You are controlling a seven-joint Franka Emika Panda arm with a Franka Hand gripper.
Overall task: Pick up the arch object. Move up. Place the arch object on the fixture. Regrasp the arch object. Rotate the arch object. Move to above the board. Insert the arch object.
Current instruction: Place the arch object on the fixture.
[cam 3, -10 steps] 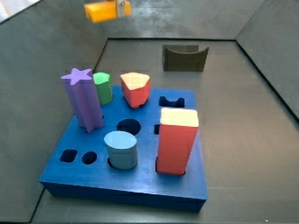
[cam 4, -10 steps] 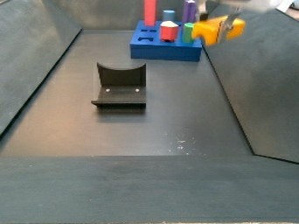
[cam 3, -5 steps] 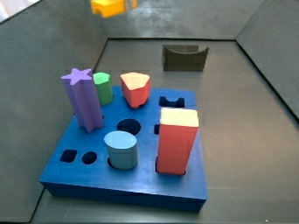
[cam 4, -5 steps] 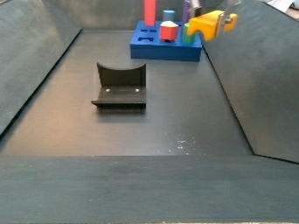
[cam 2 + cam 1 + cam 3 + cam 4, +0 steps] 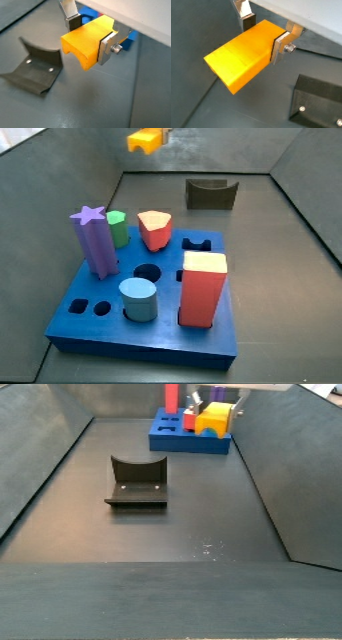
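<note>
aloft, arch object (image 5: 243, 62) in the hand (image 5: 264, 31), near the board (image 5: 185, 439)

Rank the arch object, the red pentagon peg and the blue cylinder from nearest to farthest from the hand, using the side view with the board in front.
1. Arch object: held in the hand, high above the floor.
2. Red pentagon peg: back row of the board.
3. Blue cylinder: front row, closest to the camera.
</note>
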